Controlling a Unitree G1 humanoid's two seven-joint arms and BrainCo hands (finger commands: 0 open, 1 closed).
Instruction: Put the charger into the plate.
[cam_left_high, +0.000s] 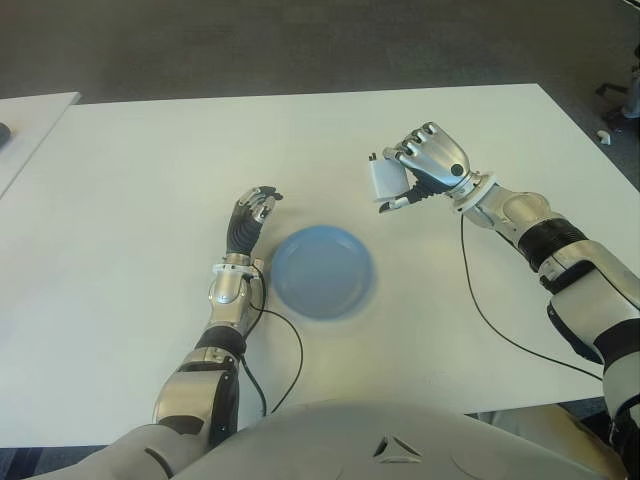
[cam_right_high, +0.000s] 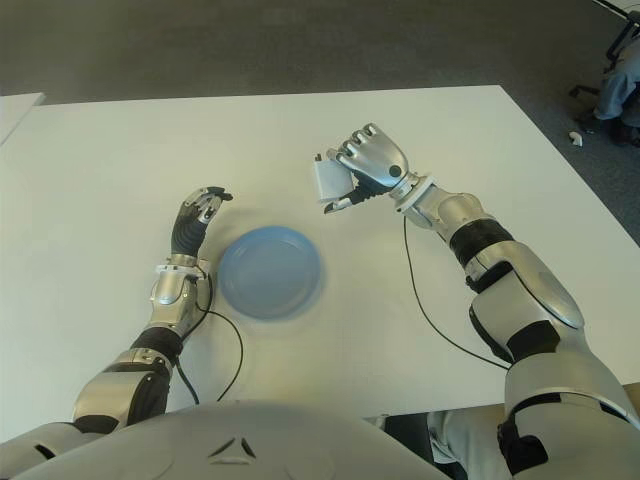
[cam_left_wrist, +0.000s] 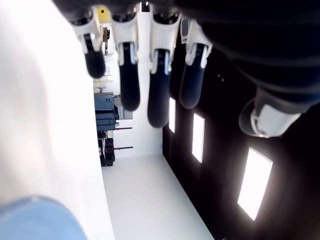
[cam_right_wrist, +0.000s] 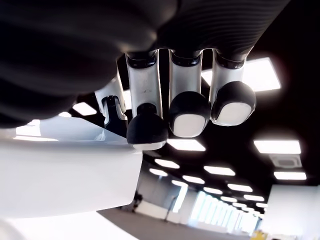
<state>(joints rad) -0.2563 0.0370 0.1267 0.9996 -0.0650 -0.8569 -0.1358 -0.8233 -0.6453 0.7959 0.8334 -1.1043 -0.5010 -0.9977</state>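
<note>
From the left eye view I see my right hand (cam_left_high: 425, 165) lifted above the table (cam_left_high: 130, 200), fingers wrapped around the charger (cam_left_high: 385, 180) — a small white block, held beyond and to the right of the blue plate (cam_left_high: 322, 272), likely ready to carry across. My left hand (cam_left_high: 250, 218) shows just left of the plate, idle. In the left wrist view its fingers (cam_left_wrist: 159, 90) hang relaxed, gripping nothing. The right wrist view confirms it — fingertips (cam_right_wrist: 147, 127) press the charger's smooth white body (cam_right_wrist: 65, 175).

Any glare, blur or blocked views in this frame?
Left eye view: blue plate slightly soft-edged, right hand holding the charger clear. Left wrist view: bright panels glare behind the left hand's fingers. Right wrist view: ceiling lights glare.
</note>
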